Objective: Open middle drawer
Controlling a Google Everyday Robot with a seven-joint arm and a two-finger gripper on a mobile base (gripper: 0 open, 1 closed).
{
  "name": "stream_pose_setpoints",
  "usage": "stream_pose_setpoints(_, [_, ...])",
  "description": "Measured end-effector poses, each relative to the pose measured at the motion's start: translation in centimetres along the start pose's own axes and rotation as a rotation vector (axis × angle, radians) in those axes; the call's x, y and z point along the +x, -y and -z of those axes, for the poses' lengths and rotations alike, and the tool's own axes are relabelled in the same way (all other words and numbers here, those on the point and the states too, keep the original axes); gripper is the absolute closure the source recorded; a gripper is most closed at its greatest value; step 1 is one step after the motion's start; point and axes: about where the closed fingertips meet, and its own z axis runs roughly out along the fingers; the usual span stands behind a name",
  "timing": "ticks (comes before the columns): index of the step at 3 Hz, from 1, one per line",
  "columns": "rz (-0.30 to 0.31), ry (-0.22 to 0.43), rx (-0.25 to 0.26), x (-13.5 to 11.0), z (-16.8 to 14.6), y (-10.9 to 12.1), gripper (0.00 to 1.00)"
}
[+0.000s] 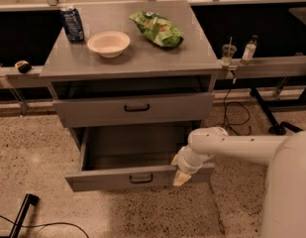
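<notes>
Likely rigid, weighty, gliding on rails: middle drawer [103, 180]; best pulled by black bar handle [141, 178]. At front's right upper edge: gripper [183, 171], open or closed unclear

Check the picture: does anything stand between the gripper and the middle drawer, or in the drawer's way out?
Nothing visible does. The gripper is at the front of the middle drawer, right of its handle. The drawer is already pulled out, and the black pole on the floor lies off to its left.
</notes>
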Motion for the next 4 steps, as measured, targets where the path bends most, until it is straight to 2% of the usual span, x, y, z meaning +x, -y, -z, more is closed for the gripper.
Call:
stream_pose_setpoints(1, [0.008,0.010,0.005,-1.3,1.3,-2.8,0.43])
stream_pose_setpoints(2, [0.042,-0.002,0.026,-2.5,2.8,-3.3,0.43])
stream_pose_setpoints(3, [0.076,-0.017,0.055,-3.2,4.0,-1.9,0.44])
stream_pose_setpoints(4, [0.083,-0.024,0.034,-2.7,3.7,0.5,0.48])
